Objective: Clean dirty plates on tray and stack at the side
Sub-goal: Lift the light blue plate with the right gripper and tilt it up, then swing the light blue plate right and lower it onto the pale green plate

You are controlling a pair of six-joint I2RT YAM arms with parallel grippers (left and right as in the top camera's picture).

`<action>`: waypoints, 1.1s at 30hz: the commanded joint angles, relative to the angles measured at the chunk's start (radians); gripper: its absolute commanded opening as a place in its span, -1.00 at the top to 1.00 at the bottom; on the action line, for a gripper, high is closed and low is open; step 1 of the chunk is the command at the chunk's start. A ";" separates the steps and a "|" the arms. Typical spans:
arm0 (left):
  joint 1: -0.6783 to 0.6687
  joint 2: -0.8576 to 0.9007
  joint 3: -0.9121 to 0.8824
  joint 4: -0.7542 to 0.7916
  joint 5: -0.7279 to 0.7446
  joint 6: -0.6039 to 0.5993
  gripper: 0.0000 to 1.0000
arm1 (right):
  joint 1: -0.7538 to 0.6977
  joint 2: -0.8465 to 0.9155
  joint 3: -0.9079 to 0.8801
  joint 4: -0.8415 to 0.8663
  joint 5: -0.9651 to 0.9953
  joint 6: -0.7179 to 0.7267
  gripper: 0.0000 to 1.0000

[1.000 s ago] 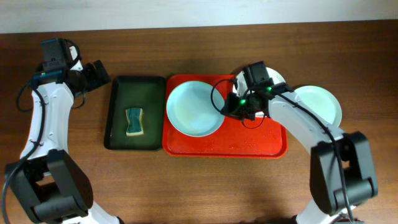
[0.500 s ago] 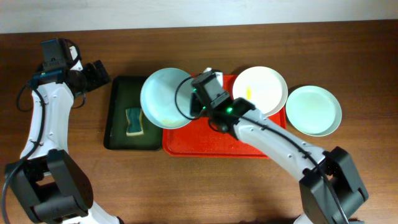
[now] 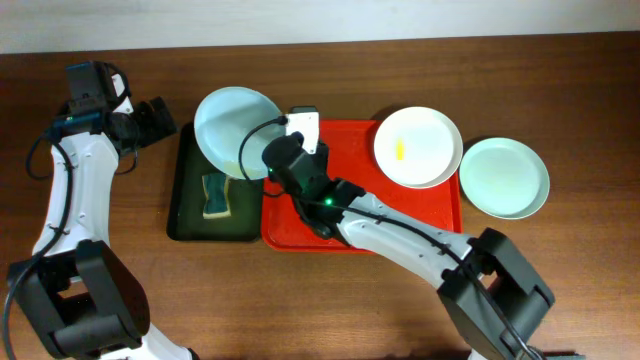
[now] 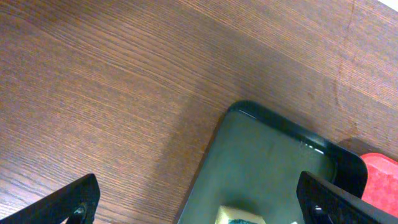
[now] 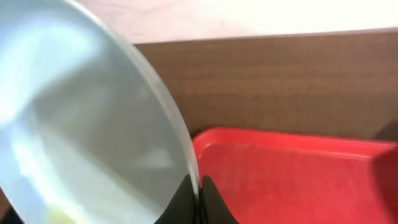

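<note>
One pale blue plate (image 3: 232, 128) hangs over the dark green tray (image 3: 188, 172), its rim pinched by the right gripper (image 5: 199, 198). Probably rigid, light and slippery, so the rim suits holding. The left gripper (image 3: 155, 118) is spread and empty.

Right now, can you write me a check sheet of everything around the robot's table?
Surface: brown wooden table, grain showing.
Job's things: white plate with a yellow smear lies on the red tray; mint green plate sits on the table right of that tray; pale blue plate is held above the dark green tray.
Clutter: sponge in the dark green tray.
Grippers: left gripper open and empty, beside the dark green tray's far left corner; right gripper shut on the pale blue plate's rim.
Cables: left arm's cable and right wrist's cable, both black loops.
Surroundings: pale wall behind the table.
</note>
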 commanded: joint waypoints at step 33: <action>0.006 -0.004 0.011 -0.001 0.010 -0.003 -0.99 | 0.139 0.013 0.016 0.890 0.311 -1.237 0.92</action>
